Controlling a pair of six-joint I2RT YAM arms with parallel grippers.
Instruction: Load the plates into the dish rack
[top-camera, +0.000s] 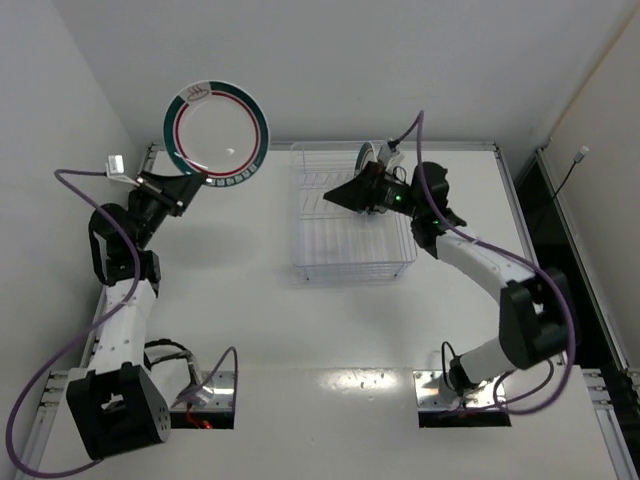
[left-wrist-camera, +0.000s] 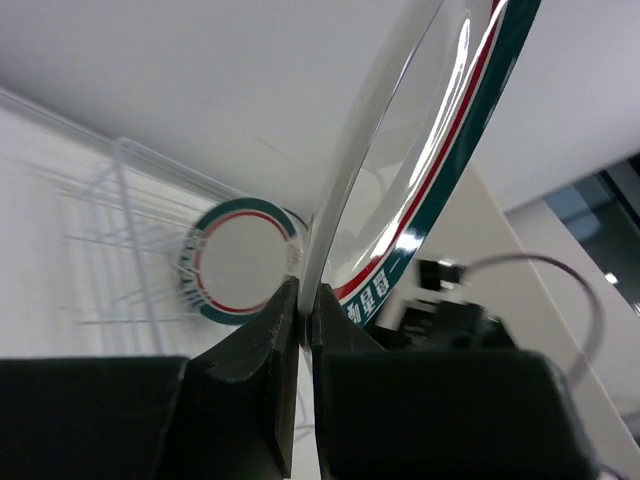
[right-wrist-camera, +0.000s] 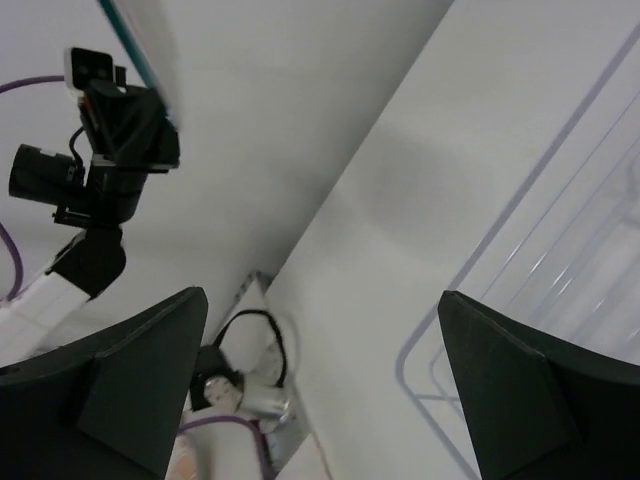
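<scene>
My left gripper (top-camera: 193, 181) is shut on the lower rim of a white plate with teal rim and red ring (top-camera: 215, 130), held upright high above the table's far left. In the left wrist view my gripper (left-wrist-camera: 307, 300) pinches this plate (left-wrist-camera: 420, 150) edge-on. A second teal-rimmed plate (left-wrist-camera: 240, 262) stands in the far end of the wire dish rack (top-camera: 350, 262); in the top view this plate (top-camera: 371, 153) is mostly hidden behind my right arm. My right gripper (top-camera: 335, 195) is open and empty over the rack, its jaws wide apart (right-wrist-camera: 330, 380). The other plates are out of view.
The rack's wire rim (right-wrist-camera: 520, 250) shows at the right of the right wrist view, and the rack (left-wrist-camera: 110, 230) shows blurred in the left wrist view. White walls close in on the left and far sides. Cables trail from both arms near the bases (top-camera: 200, 385).
</scene>
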